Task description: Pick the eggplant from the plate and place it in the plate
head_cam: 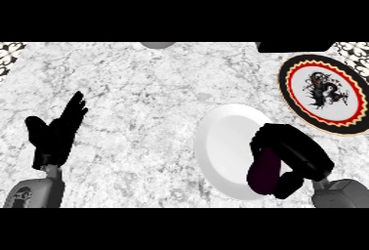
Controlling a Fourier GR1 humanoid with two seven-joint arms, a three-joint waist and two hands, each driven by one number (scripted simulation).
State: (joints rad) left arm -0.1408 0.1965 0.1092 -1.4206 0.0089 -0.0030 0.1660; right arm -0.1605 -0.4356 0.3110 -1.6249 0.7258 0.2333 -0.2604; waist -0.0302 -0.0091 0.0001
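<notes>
A dark purple eggplant (262, 172) lies on the right part of a plain white plate (220, 146) at the lower middle-right of the marble counter. My right hand (299, 156) is over it, with fingers and thumb curled round the eggplant, hiding its upper end. A second plate (296, 93), with a red, black and yellow rim and a dark figure in its white middle, lies at the upper right, apart from the hand. My left hand (56, 132) rests open at the left with its fingers straight and pointing up.
A grey round object (156, 44) shows partly at the counter's far edge, top middle. A black object (292, 46) sits at the top right edge. Patterned floor tiles (10, 53) show in both upper corners.
</notes>
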